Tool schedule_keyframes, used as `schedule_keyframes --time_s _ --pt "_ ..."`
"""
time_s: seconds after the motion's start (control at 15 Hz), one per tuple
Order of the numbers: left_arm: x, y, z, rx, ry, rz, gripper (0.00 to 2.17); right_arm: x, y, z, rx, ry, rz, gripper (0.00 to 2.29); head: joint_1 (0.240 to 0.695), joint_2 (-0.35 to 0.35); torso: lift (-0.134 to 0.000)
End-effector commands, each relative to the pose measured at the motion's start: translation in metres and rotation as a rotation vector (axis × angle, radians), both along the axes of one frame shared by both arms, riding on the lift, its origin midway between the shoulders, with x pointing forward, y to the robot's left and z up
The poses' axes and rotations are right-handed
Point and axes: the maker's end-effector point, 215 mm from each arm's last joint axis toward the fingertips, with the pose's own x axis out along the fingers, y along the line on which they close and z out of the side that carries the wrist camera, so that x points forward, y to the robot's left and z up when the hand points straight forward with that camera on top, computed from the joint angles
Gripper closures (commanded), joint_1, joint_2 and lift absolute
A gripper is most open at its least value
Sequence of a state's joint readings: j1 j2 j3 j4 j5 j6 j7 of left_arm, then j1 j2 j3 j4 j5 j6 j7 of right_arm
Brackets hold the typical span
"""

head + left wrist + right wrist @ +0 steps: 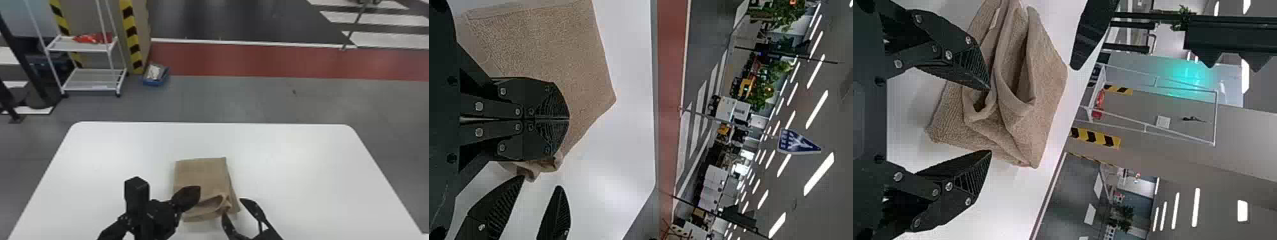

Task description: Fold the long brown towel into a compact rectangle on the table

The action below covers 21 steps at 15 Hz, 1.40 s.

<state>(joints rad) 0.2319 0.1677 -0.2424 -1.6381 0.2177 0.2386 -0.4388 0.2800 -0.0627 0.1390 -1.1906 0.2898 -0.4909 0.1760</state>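
Observation:
The brown towel (201,174) lies folded into a small stack on the table, its near right corner rumpled into an open loop. Over its near left part is my left gripper (191,193); in the left wrist view the left gripper (568,119) has its fingers pressed together above the towel (544,45), with no cloth visible between them. My right gripper (232,207) stands open at the towel's near right corner. In the right wrist view the right gripper (990,120) has its fingers spread wide beside the towel's loose folds (1018,110), one fingertip against the rumpled part.
The white table (303,159) surrounds the towel, its far edge beyond it. On the floor behind stand a white shelf cart (86,48) at the left and a small blue box (155,76).

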Motion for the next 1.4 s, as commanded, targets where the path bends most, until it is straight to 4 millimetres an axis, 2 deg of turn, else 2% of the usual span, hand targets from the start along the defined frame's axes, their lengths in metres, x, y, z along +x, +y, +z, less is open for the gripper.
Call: schedule_keyframes --time_s 0.0,0.53,0.67,0.8,0.93,1.13,1.33 --pt "-0.003 0.001 -0.002 0.004 0.004 0.002 1.98 -0.001 -0.003 -0.012 -0.017 0.038 -0.007 0.52 0.695 -0.069 0.0" --pt "-0.012 -0.012 -0.009 0.031 0.007 -0.017 1.99 0.001 -0.01 -0.015 -0.015 0.048 -0.033 0.52 0.695 -0.087 0.0" --pt "-0.012 -0.014 -0.009 0.035 0.006 -0.014 1.99 0.005 -0.006 -0.018 -0.022 0.065 -0.03 0.52 0.695 -0.097 0.0" --pt "-0.004 -0.017 -0.002 0.051 -0.042 -0.002 1.99 0.013 -0.007 -0.021 -0.028 0.08 -0.042 0.52 0.695 -0.097 0.0" --pt "0.006 -0.022 -0.009 0.063 -0.037 -0.003 1.98 0.015 -0.003 -0.016 -0.016 0.069 -0.041 0.52 0.695 -0.096 0.0" --pt "0.019 -0.041 -0.025 0.101 -0.021 -0.03 1.99 0.018 -0.004 -0.01 0.001 0.059 -0.049 0.54 0.695 -0.102 0.0" --pt "0.023 -0.044 -0.05 0.219 0.015 -0.036 1.99 0.018 -0.003 -0.008 0.012 0.057 -0.044 0.94 0.695 -0.12 0.0"
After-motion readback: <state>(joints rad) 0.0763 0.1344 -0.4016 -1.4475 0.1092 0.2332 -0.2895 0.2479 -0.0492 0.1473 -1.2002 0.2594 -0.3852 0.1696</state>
